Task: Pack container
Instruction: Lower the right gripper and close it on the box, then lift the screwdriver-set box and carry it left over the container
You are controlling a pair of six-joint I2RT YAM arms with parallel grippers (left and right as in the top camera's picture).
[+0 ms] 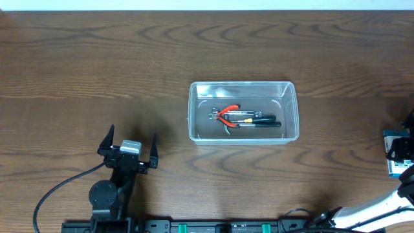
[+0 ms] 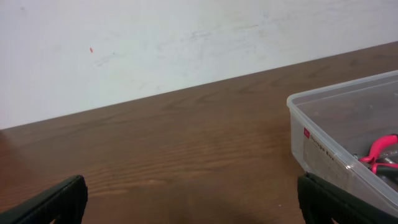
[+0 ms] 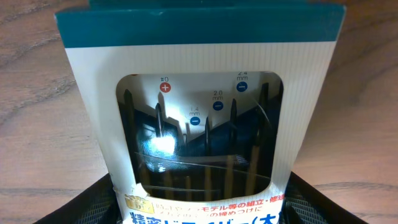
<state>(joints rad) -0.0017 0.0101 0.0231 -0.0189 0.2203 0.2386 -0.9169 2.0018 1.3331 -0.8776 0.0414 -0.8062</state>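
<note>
The clear plastic container stands at the table's middle. Red-handled pliers and a black-handled tool lie in it. My left gripper is open and empty at the lower left, well left of the container. In the left wrist view the gripper is spread wide over bare wood, with the container's corner and the red pliers at the right. My right gripper is shut on a blue-and-white box of small screwdrivers at the far right edge.
The table is dark wood. A white wall runs behind its far edge. A black cable trails from the left gripper to the front edge.
</note>
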